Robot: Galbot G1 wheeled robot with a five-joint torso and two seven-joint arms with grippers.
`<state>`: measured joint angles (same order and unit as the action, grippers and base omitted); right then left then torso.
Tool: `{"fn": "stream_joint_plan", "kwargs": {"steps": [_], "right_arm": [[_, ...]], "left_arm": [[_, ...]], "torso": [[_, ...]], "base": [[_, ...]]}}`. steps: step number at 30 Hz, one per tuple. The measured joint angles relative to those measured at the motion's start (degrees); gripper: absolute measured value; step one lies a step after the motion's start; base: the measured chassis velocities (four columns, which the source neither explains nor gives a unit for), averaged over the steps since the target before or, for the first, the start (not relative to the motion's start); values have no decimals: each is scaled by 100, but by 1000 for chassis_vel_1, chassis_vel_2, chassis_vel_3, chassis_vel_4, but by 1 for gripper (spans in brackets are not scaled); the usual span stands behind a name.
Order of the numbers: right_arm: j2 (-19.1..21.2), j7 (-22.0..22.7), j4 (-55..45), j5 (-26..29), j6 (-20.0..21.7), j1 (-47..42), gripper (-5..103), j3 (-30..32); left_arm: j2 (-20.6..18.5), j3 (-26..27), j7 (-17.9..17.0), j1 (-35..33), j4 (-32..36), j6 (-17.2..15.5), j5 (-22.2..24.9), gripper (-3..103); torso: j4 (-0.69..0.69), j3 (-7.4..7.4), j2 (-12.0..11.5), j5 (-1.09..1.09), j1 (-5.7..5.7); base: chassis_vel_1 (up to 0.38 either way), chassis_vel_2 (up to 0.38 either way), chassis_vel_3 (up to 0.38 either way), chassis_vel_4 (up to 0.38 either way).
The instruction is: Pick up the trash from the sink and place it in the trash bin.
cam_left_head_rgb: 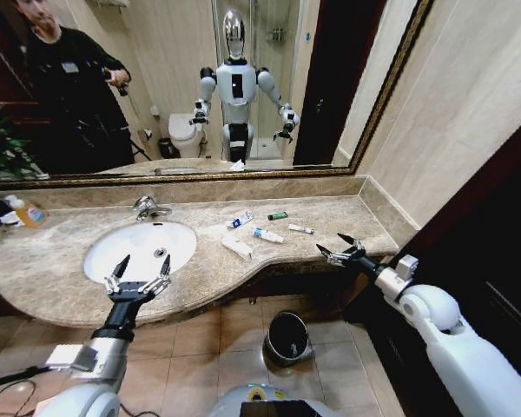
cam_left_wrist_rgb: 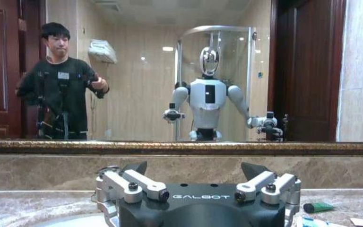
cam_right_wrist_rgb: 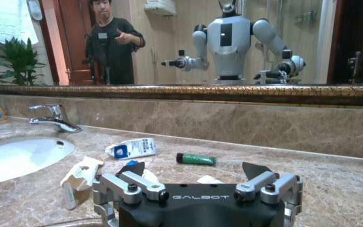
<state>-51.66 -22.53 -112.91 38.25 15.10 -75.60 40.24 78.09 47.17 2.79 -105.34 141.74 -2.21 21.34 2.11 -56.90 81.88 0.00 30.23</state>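
The trash lies on the marble counter right of the white sink (cam_left_head_rgb: 139, 248), not in the basin: a blue-marked tube (cam_left_head_rgb: 240, 221), a dark-green piece (cam_left_head_rgb: 278, 215), a teal-marked tube (cam_left_head_rgb: 267, 234), a thin white stick (cam_left_head_rgb: 300, 229) and a white packet (cam_left_head_rgb: 236, 248). The black trash bin (cam_left_head_rgb: 287, 337) stands on the floor below the counter. My left gripper (cam_left_head_rgb: 146, 261) hangs open over the sink's front rim. My right gripper (cam_left_head_rgb: 330, 242) is open at the counter's right front edge, with the green piece (cam_right_wrist_rgb: 196, 159), blue-marked tube (cam_right_wrist_rgb: 131, 148) and packet (cam_right_wrist_rgb: 81, 179) before it.
A chrome faucet (cam_left_head_rgb: 148, 207) stands behind the basin. An orange bottle (cam_left_head_rgb: 30, 213) sits at the far left of the counter. A mirror runs along the back wall, and a side wall closes the counter's right end. The floor is tiled.
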Motion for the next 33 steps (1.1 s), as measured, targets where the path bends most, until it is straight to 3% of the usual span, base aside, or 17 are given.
{"fn": "stream_joint_plan", "kwargs": {"steps": [9, 19, 28, 33], "right_arm": [[179, -167, 206, -1, -20, 177, 100, -35], [406, -491, 947, 82, -58, 999, 100, -530], [839, -546, 1741, 100, -175, 2183, 100, -1686], [782, -573, 2040, 100, -32, 2889, 100, -2377]], "left_arm": [[0, 0, 0, 0, 0, 0, 0, 100], [0, 0, 0, 0, 0, 0, 0, 100], [0, 0, 0, 0, 0, 0, 0, 100], [0, 0, 0, 0, 0, 0, 0, 100]], "torso": [[0, 0, 0, 0, 0], [0, 0, 0, 0, 0], [-1, 0, 0, -1, 0], [0, 0, 0, -2, 0]], "base": [[0, 0, 0, 0], [0, 0, 0, 0], [0, 0, 0, 0], [0, 0, 0, 0]]}}
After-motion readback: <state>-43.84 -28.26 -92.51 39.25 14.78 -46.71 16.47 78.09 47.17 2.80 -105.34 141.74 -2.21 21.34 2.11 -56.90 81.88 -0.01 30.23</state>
